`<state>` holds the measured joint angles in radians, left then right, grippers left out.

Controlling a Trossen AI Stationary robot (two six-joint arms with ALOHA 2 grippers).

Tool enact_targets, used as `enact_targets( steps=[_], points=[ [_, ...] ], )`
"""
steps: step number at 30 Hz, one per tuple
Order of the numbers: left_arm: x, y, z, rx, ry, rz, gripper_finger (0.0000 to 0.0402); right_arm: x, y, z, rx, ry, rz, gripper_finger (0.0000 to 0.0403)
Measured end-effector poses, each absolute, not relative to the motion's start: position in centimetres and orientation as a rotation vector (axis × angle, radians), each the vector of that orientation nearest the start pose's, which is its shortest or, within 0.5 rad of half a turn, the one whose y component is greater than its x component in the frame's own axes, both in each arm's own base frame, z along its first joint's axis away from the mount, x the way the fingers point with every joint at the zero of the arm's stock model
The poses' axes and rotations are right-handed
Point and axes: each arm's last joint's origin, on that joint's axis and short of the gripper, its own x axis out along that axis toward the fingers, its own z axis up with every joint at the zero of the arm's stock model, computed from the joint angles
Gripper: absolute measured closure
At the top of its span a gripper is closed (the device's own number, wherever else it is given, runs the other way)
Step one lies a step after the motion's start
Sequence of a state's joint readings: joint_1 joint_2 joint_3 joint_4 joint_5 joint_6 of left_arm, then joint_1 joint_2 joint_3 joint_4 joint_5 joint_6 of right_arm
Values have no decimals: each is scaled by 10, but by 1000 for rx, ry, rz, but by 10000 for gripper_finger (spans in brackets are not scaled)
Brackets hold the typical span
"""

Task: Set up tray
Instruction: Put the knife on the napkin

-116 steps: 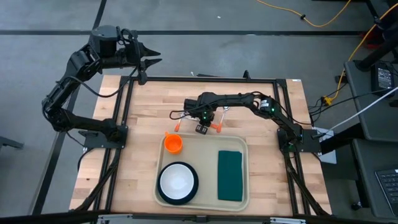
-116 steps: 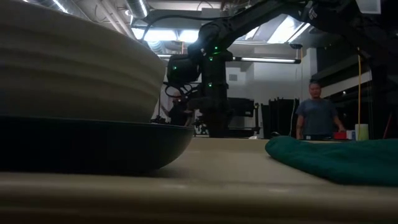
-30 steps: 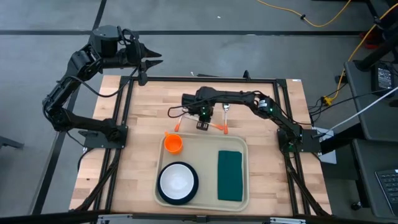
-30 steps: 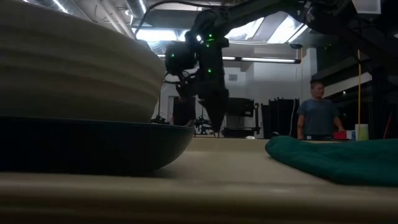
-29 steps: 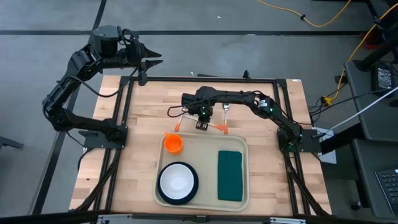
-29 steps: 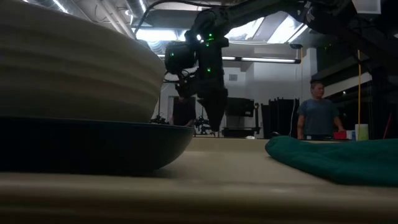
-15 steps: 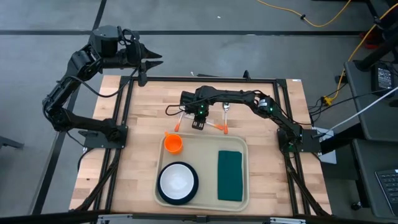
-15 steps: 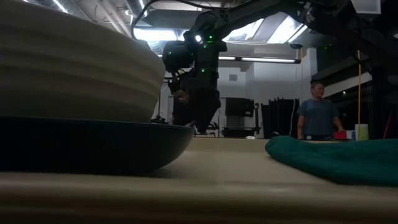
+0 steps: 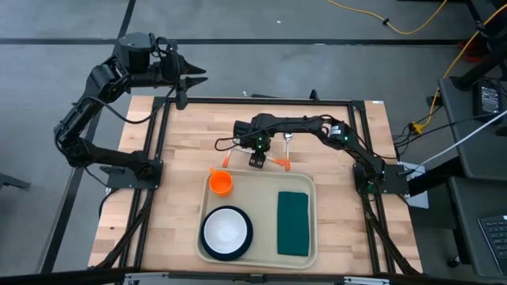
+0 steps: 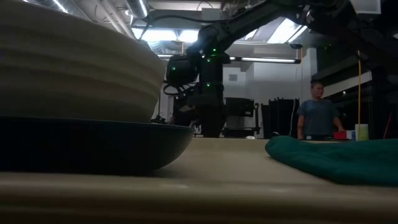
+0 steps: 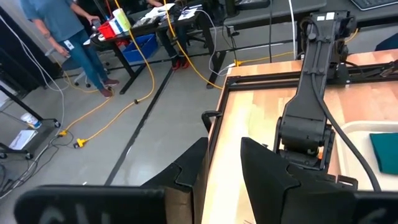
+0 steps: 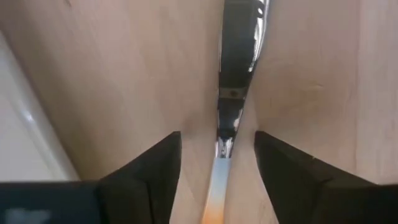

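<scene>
Right pincer (image 9: pixel 256 161) – lowered over a utensil (image 12: pixel 227 118) on the surface (image 9: pixel 190 134), fingers parted astride its handle, evidently for pickup | tray (image 9: pixel 257 184) – just beside, already bearing cup, bowl, napkin | left pincer (image 9: pixel 192 77) – parked off-surface, narrowly parted, empty

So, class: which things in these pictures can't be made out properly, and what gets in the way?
- Utensil, right wrist view: both ends cut off by the picture edges, so its type is unclear.
- Tray, low view: seen nearly edge-on, partly hidden behind the looming bowl.
- Right pincer, high view: utensils beneath it too small to identify.
</scene>
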<state>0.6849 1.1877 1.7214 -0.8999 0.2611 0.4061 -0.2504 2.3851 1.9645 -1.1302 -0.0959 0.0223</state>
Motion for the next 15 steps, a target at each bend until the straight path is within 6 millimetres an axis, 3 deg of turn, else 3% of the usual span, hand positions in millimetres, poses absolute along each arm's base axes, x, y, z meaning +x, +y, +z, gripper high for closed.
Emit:
enact_targets(
  steps=[7, 15],
  points=[
    [153, 115, 491, 233, 397, 346, 313, 447, -112, 137, 279, 1512, -139, 213],
    [153, 115, 491, 233, 398, 347, 313, 448, -113, 136, 258, 1513, -163, 281]
  ],
)
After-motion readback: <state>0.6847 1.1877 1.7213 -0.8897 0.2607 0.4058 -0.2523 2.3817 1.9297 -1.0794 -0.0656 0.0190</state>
